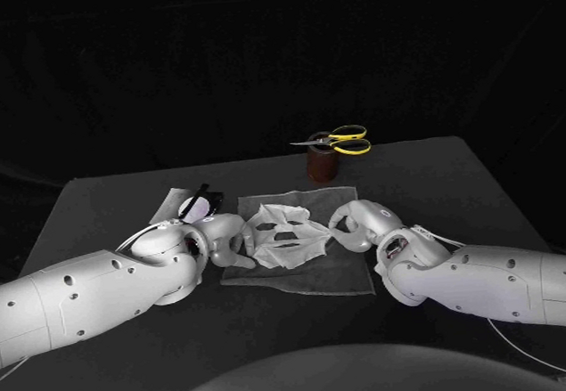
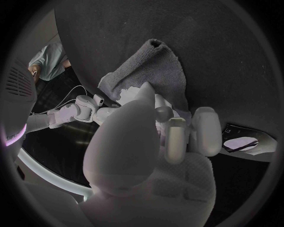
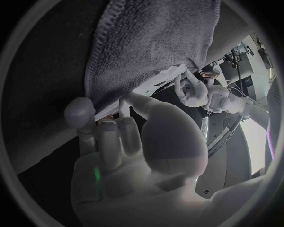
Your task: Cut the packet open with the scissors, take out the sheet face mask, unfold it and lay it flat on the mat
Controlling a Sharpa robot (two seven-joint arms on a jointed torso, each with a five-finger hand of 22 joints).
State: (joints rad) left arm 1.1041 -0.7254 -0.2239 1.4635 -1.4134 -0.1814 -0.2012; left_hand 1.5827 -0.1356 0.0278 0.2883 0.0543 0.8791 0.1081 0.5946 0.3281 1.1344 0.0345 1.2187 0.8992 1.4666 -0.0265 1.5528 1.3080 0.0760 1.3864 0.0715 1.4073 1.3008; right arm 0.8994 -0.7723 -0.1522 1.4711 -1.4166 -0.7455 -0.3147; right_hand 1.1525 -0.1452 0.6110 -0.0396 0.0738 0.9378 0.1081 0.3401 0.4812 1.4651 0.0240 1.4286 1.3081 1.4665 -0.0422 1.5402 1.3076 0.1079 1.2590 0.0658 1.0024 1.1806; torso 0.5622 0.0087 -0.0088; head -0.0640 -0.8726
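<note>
The white sheet mask (image 1: 283,234) lies spread out on the grey mat (image 1: 317,278), with its eye and mouth holes showing. My left hand (image 1: 221,239) holds the mask's left edge; in the left wrist view the thumb and fingers (image 2: 177,132) close by white bits of mask (image 2: 127,97). My right hand (image 1: 356,227) pinches the mask's right edge. The cut packet (image 1: 187,204) lies left of the mat. The yellow-handled scissors (image 1: 338,140) lie across the top of a brown holder (image 1: 322,164).
The scissor holder stands just behind the mat's far edge. The packet (image 2: 239,143) lies close to my left wrist. Bare black table (image 1: 463,184) runs to the right of the mat and along the front.
</note>
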